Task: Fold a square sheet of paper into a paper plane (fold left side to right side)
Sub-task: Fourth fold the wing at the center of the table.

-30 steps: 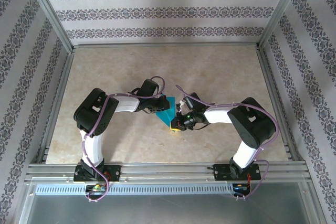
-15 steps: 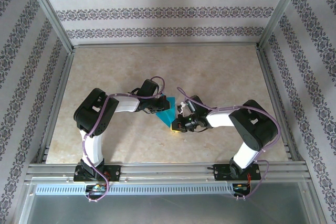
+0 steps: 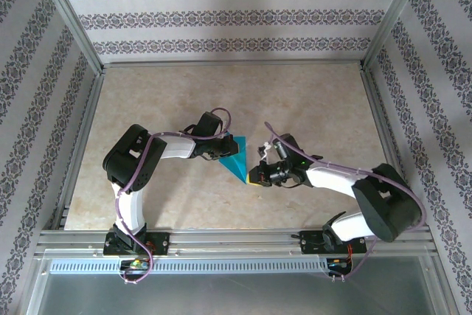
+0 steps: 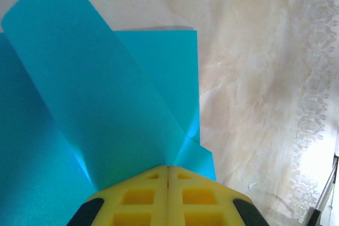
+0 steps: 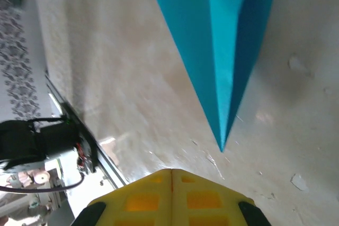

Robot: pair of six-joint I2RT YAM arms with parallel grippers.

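At the middle of the table point(image 3: 310, 108) the square sheet of paper point(image 3: 234, 158) lies creased into a narrow dart, its sharp point toward 5 o'clock. One flap stands raised, so flattening looks left to do. The left tool point(image 4: 168, 183), closed, rests on its 10 o'clock edge. The right tool point(image 5: 172, 183), closed and empty, hovers just off the point. Both tools crowd the paper; the frame rails point(image 3: 221, 237) lie well apart.
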